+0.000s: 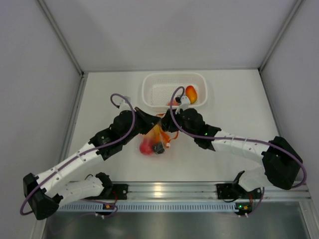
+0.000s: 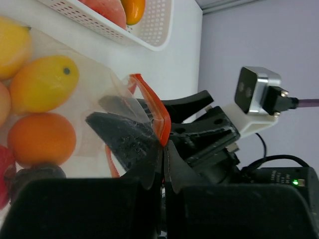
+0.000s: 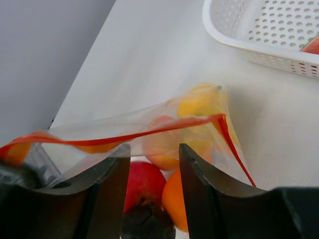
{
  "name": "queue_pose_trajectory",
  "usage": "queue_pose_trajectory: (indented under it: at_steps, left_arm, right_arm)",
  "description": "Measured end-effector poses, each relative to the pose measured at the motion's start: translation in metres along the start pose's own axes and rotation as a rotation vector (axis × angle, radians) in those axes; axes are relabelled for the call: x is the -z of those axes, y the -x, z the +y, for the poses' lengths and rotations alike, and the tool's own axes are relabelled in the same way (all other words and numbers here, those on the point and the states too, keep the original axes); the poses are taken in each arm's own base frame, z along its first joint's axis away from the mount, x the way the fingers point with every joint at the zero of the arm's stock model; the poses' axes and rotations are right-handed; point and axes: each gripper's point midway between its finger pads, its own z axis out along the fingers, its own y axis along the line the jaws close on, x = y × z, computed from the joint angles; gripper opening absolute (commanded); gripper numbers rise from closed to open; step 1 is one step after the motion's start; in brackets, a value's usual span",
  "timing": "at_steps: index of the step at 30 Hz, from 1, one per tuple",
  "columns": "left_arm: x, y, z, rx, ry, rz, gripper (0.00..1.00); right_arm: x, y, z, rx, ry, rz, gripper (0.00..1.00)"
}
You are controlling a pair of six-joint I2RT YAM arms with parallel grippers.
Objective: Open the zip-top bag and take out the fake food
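on a white table (image 1: pixel 224 164) the zip-top bag (image 1: pixel 153 140) is seen in the frame centre, with fake food (image 2: pixel 42 82) inside. its zip strip (image 3: pixel 149 132) is pinched by the closed left gripper (image 2: pixel 163 149). the right gripper (image 3: pixel 152 159) is half open and empty. the strip runs crosswise just above its jaws.

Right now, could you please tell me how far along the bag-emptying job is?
Done: fake fruit already lies in the white basket. In hand: the left jaws are shut on the orange-red strip of the zip-top bag, its mouth looking parted, while the right jaws stand open beside it. Left: several pieces remain inside.
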Motion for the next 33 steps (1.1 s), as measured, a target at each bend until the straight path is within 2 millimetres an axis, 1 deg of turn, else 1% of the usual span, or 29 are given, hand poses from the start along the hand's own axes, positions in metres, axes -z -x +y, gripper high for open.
queue_pose_trajectory:
  at_steps: [2, 4, 5, 6, 8, 10, 12, 14, 16, 17, 18, 22, 25, 26, 28, 31, 33]
  left_arm:
    - [0.001, -0.004, -0.008, 0.024, -0.032, 0.023, 0.0]
    - [0.002, -0.007, -0.017, 0.045, -0.065, 0.042, 0.0]
    - [0.002, -0.01, -0.02, 0.054, -0.076, 0.051, 0.0]
    - [0.001, -0.01, -0.022, 0.06, -0.083, 0.05, 0.0]
    - [0.0, -0.01, -0.025, 0.076, -0.095, 0.054, 0.0]
    - [0.001, -0.016, -0.028, 0.081, -0.11, 0.076, 0.0]
    - [-0.001, -0.019, -0.024, 0.079, -0.106, 0.083, 0.0]
    - [-0.003, -0.021, -0.018, 0.076, -0.095, 0.083, 0.0]
    - [-0.004, -0.022, -0.012, 0.066, -0.082, 0.079, 0.0]
    - [-0.005, -0.023, -0.01, 0.059, -0.077, 0.078, 0.0]
    - [-0.005, -0.023, -0.008, 0.052, -0.074, 0.076, 0.0]
    - [-0.008, -0.024, 0.0, 0.029, -0.057, 0.07, 0.0]
    - [-0.011, -0.027, 0.009, 0.012, -0.036, 0.073, 0.0]
    - [-0.014, -0.029, 0.011, 0.007, -0.027, 0.076, 0.0]
    - [-0.019, -0.032, 0.017, -0.011, -0.006, 0.082, 0.0]
    - [-0.027, -0.037, 0.028, -0.039, 0.027, 0.093, 0.0]
    - [-0.03, -0.04, 0.032, -0.055, 0.04, 0.102, 0.0]
  right_arm:
    - [-0.004, -0.004, -0.002, -0.016, -0.022, -0.008, 0.46]
    - [-0.006, -0.003, -0.003, -0.022, -0.042, -0.029, 0.52]
    - [-0.007, -0.002, -0.003, -0.02, -0.05, -0.042, 0.53]
    - [-0.008, 0.0, -0.005, -0.018, -0.067, -0.056, 0.56]
    - [-0.01, 0.002, -0.015, -0.006, -0.114, -0.077, 0.59]
    - [-0.014, -0.002, -0.028, 0.018, -0.172, -0.085, 0.59]
    - [-0.018, -0.008, -0.041, 0.052, -0.222, -0.077, 0.59]
    - [-0.02, -0.015, -0.05, 0.083, -0.251, -0.059, 0.59]
    - [-0.023, -0.024, -0.056, 0.119, -0.262, -0.031, 0.61]
    - [-0.024, -0.027, -0.056, 0.137, -0.256, -0.015, 0.64]
    - [-0.025, -0.031, -0.056, 0.154, -0.246, 0.001, 0.69]
    - [-0.028, -0.043, -0.054, 0.207, -0.202, 0.053, 0.72]
    - [-0.034, -0.057, -0.06, 0.232, -0.203, 0.095, 0.72]
    - [-0.037, -0.061, -0.063, 0.232, -0.205, 0.108, 0.7]
    - [-0.046, -0.069, -0.068, 0.229, -0.211, 0.134, 0.69]
    - [-0.059, -0.072, -0.069, 0.212, -0.211, 0.142, 0.67]
    - [-0.064, -0.073, -0.069, 0.194, -0.21, 0.142, 0.69]
